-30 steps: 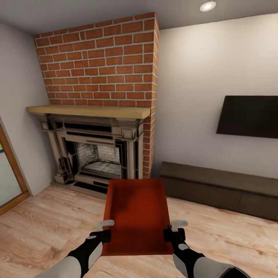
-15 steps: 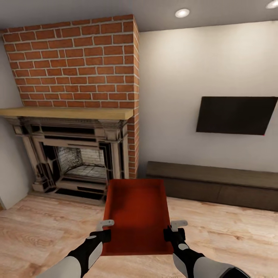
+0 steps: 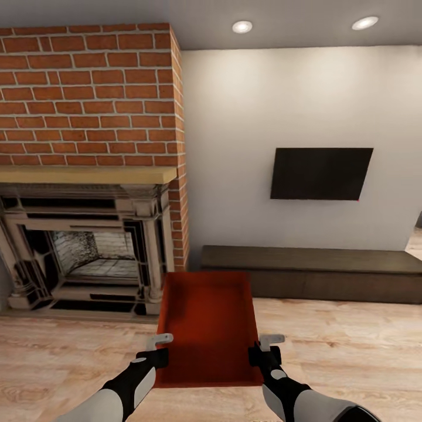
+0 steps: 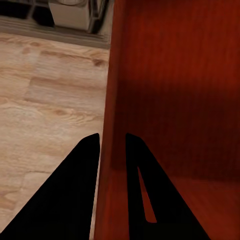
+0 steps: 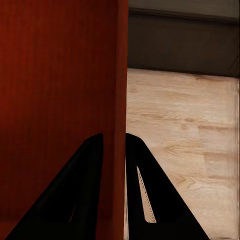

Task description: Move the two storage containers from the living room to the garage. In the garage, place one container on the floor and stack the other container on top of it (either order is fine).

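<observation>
— Where was the storage container [image 3: 208,325] at that moment?

— In the living room, held out in front of the robot above the wood-plank floor [image 3: 351,346], open top up, its long side pointing away toward the fireplace [image 3: 88,246] and the dark low bench [image 3: 305,272].

— And the pincers?

— The left pincer [image 3: 157,349] was clamped on the container's left wall near the close end; in the left wrist view one finger [image 4: 75,200] lay outside the wall and the other inside the bin. The right pincer [image 3: 262,349] was clamped on the right wall the same way, one finger [image 5: 150,200] outside over the planks, the other inside.

— What stood around it?

— A red-brick chimney [image 3: 88,94] over a pale wood mantel [image 3: 88,174] at the left, a dark wall screen [image 3: 321,173] on the white wall above the bench, and two ceiling lights [image 3: 242,26].
</observation>
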Motion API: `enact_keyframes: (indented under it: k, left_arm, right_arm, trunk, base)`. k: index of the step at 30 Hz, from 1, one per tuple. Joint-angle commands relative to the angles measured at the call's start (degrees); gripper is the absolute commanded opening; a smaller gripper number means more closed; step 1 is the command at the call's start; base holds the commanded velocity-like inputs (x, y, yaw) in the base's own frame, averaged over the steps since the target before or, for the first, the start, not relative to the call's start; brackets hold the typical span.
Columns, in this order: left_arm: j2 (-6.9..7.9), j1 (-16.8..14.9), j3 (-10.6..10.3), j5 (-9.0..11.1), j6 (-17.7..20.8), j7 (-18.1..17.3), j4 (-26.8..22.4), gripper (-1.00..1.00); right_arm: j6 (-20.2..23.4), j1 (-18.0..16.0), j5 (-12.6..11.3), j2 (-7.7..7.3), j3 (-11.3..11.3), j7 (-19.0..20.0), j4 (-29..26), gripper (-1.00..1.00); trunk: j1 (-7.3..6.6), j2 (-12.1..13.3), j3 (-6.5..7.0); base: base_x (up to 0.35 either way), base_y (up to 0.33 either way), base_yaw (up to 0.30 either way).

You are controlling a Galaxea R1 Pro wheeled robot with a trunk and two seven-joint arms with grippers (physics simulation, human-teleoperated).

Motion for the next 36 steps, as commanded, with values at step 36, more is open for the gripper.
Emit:
enact_keyframes:
  k: [36]
  left_arm:
    - [0.05,-0.01,1.10,-0.53,0.34,1.02,0.01,-1.00]
  right_arm:
    - [-0.16,-0.06,-0.45,0.03,-2.25,-0.07,0.03,-1.00]
  trunk:
    - [0.02,-0.09,0.88]
  base:
    - [0.000,0.000,-0.276]
